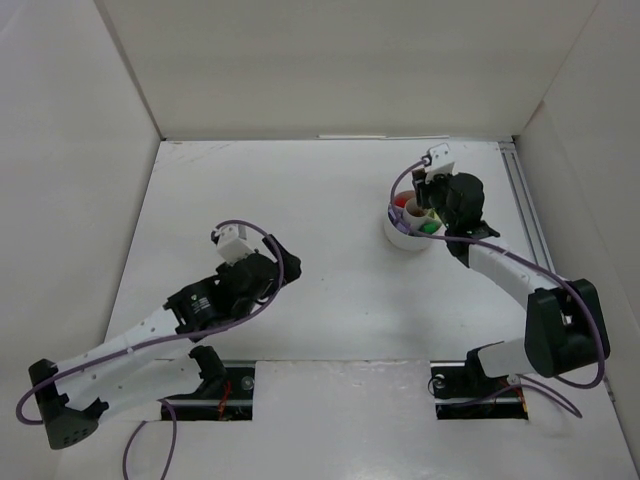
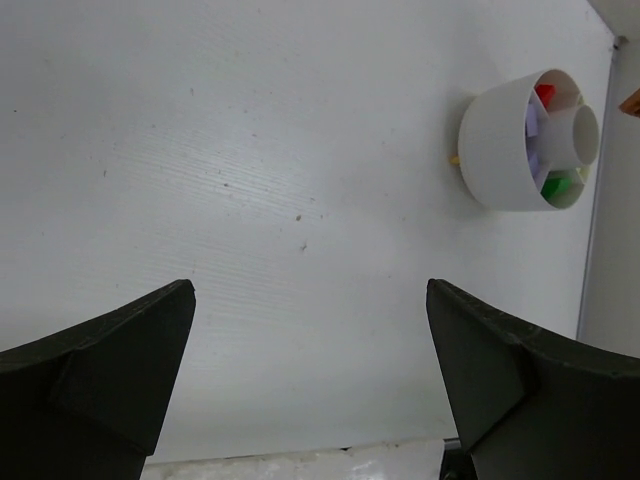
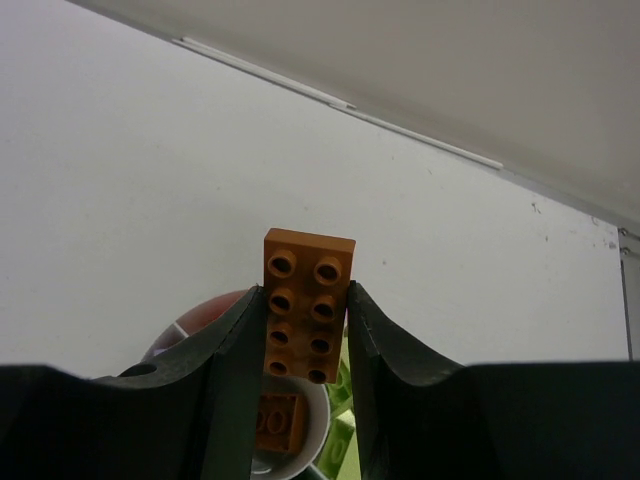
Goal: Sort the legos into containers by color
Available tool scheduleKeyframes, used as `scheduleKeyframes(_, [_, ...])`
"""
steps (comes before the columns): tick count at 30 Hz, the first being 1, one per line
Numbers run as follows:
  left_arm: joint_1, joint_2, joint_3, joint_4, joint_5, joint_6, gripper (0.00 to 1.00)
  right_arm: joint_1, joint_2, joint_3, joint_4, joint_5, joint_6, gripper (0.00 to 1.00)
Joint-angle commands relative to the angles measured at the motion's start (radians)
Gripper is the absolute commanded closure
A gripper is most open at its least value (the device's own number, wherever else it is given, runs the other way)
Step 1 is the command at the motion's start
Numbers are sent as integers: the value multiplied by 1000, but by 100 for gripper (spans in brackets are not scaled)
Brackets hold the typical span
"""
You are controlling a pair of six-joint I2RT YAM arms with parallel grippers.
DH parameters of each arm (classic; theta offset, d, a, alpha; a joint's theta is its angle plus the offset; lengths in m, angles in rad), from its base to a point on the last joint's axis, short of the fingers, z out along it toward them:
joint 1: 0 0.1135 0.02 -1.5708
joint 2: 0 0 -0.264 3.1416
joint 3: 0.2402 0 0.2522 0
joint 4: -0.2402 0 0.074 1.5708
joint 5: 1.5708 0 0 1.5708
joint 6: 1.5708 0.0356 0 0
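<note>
While the right tool (image 3: 305,300) pinches an orange-brown lego (image 3: 309,262) upright between its fingers above the white dish (image 3: 318,425), the left tool (image 2: 310,290) gapes wide over the counter (image 2: 250,150), well apart. The left wrist and top external views both show purple legos (image 2: 532,122) between the red lego (image 2: 543,95) and the green lego (image 2: 556,185).

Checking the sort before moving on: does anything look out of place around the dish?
One thing: a tiny orange-tan bit lies outside the white dish, at the foot of its outer wall and in no compartment. It is too small to tell whether it is a brick. The right tool grips an orange brick above the dish.
</note>
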Motion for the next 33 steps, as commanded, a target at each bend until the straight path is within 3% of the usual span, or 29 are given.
scheduleKeyframes(1, [3,58,53,23,-43,38,0,-15,15,23,131,-100,-20,72])
scheduleKeyframes(10, [3,103,73,64,-34,61,0,-38,15,-65,191,-109,40,70])
scheduleKeyframes(14, [3,94,73,64,-25,61,0,-47,-5,-85,191,-141,40,64])
scheduleKeyframes(15, [3,94,73,64,-25,61,0,-47,-5,-85,191,-141,40,58])
scheduleKeyframes(21, [3,75,73,64,-25,61,0,-56,-14,-85,191,-150,40,39])
scheduleKeyframes(27, [3,85,82,64,-25,70,0,-56,-59,-94,182,-159,58,33])
scheduleKeyframes(31, [51,146,128,26,6,91,0,-56,-142,-62,48,-94,130,12])
scheduleKeyframes(32, [72,164,128,26,47,108,0,-56,-161,-51,5,-36,152,1])
scheduleKeyframes(33, [101,183,142,36,81,131,0,-56,-180,-31,-36,9,179,0])
